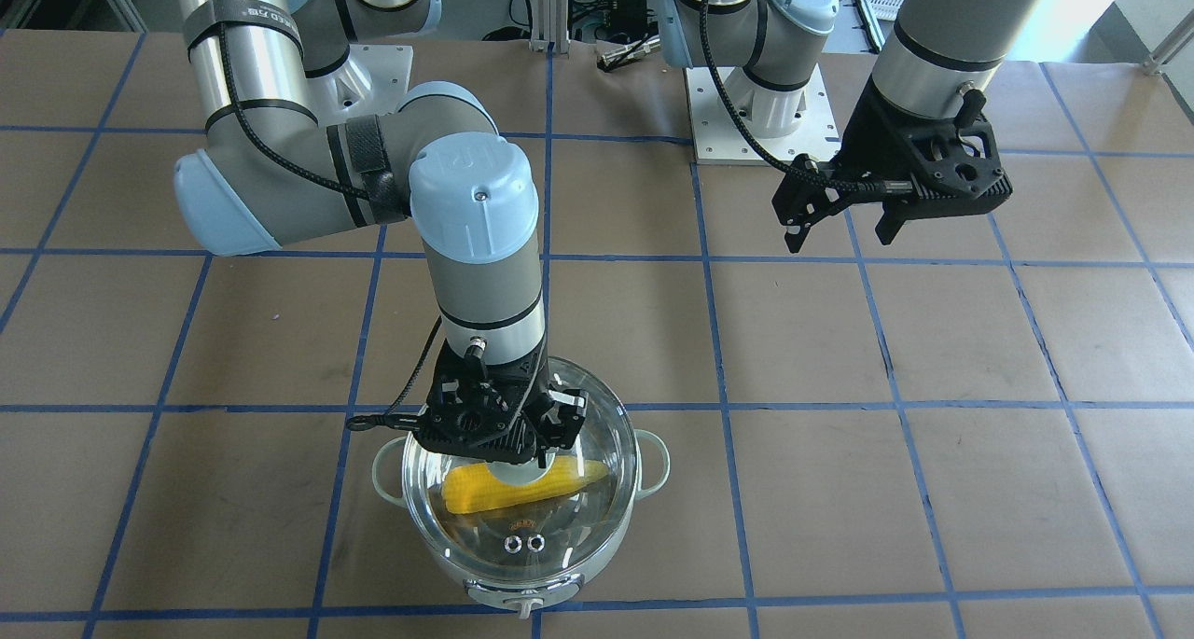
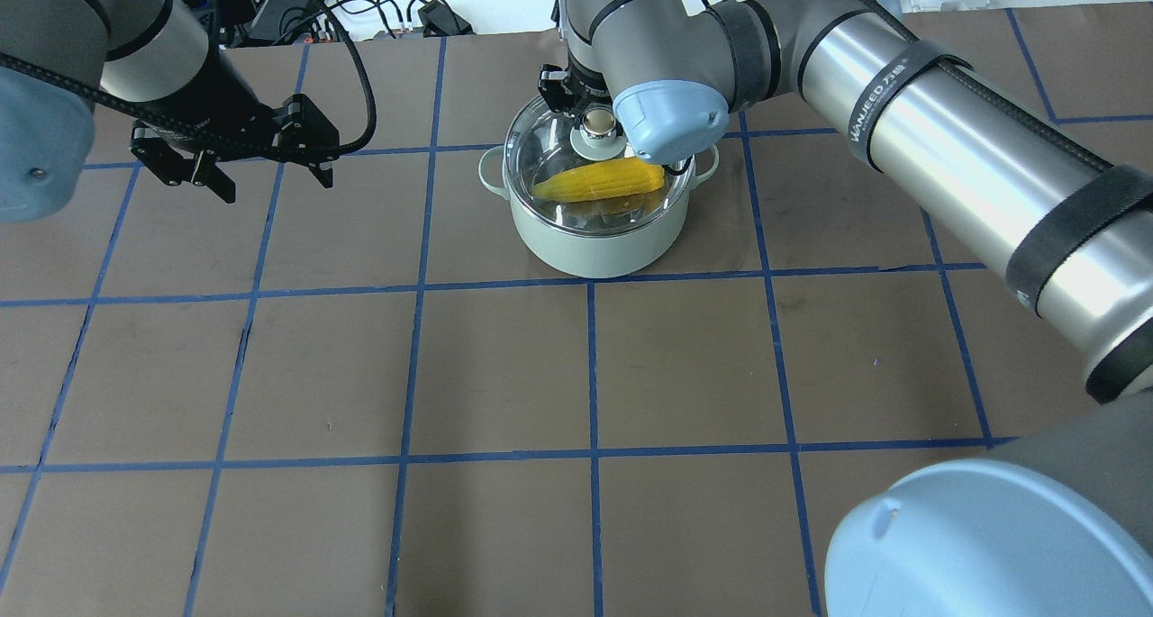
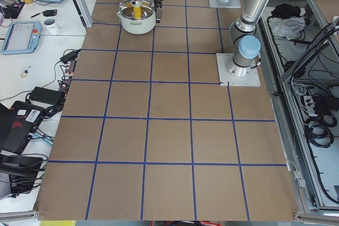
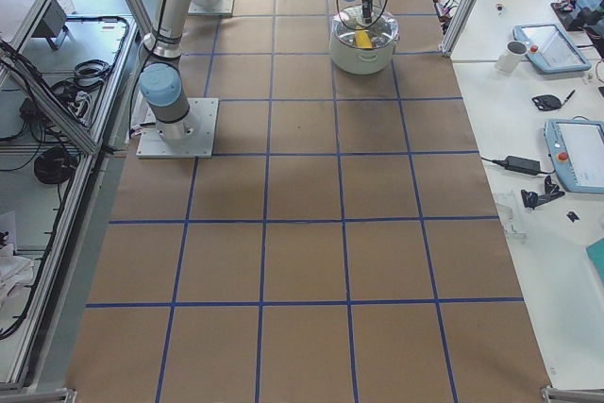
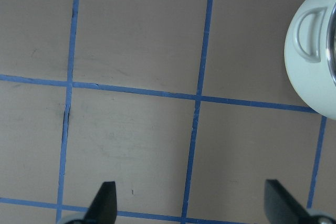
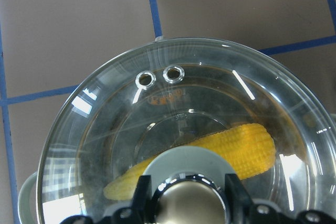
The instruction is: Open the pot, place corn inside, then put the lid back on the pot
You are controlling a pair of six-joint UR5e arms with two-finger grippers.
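The right gripper (image 6: pixel 188 195) pinches the lid (image 6: pixel 105 129) by its knob (image 2: pixel 597 123) to set it flat on the pot (image 2: pixel 594 239), near the bench (image 2: pixel 504 374) edge far from the robot. The corn (image 6: pixel 236 150) lies inside. The left gripper (image 1: pixel 839 238) hangs wide open, well apart, out of the way.

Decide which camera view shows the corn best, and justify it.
The right wrist-mounted view: the corn is largest there, kernels clear through the lid. Front-facing and overhead show it smaller, partly hidden; the side views give a yellow speck; the left wrist view misses it.
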